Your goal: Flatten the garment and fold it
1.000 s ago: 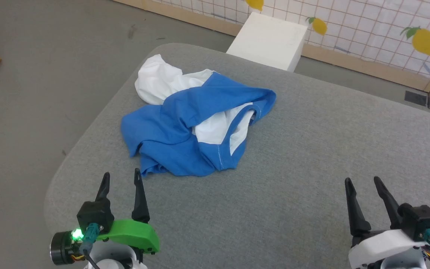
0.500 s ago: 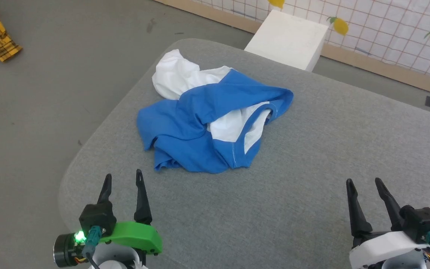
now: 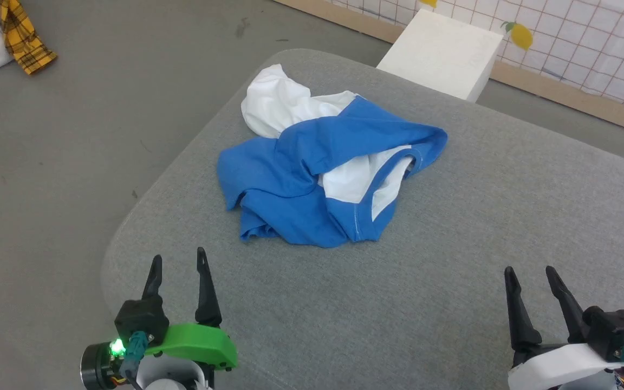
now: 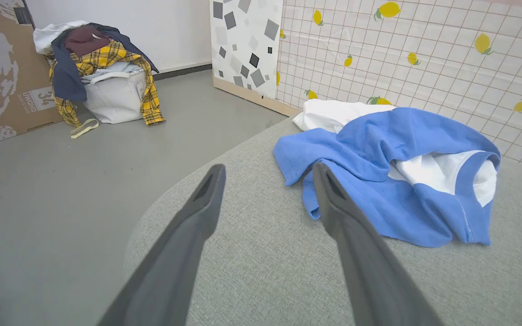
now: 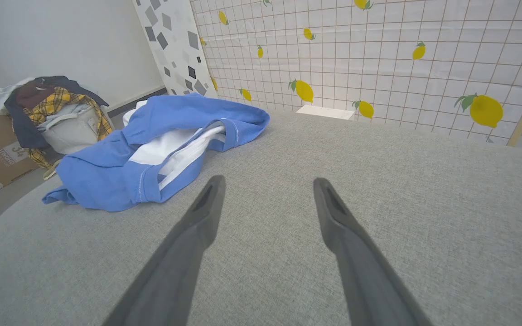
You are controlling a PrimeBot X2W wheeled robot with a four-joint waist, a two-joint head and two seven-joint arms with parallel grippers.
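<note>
The garment (image 3: 312, 173) lies crumpled in a heap on the grey table (image 3: 453, 271), blue cloth on top and white body cloth bunched at its far end. In the left wrist view the garment (image 4: 379, 181) sits just ahead and to the right of my fingers. It lies off to the left in the right wrist view, garment (image 5: 152, 154). My left gripper (image 3: 177, 259) hovers open near the table's front left, short of the heap. My right gripper (image 3: 528, 271) hangs open at the front right, well clear of the cloth. Neither holds anything.
A white box (image 3: 442, 54) stands behind the table by a lemon-patterned tiled panel (image 3: 588, 49). On the floor at far left lies yellow plaid cloth (image 3: 25, 38); a basket heaped with clothes (image 4: 102, 77) and a cardboard box (image 4: 2, 72) stand there.
The head camera has swung left, so the whole scene shifted to the right in the picture. The garment has not moved on the table, and both grippers stay open.
</note>
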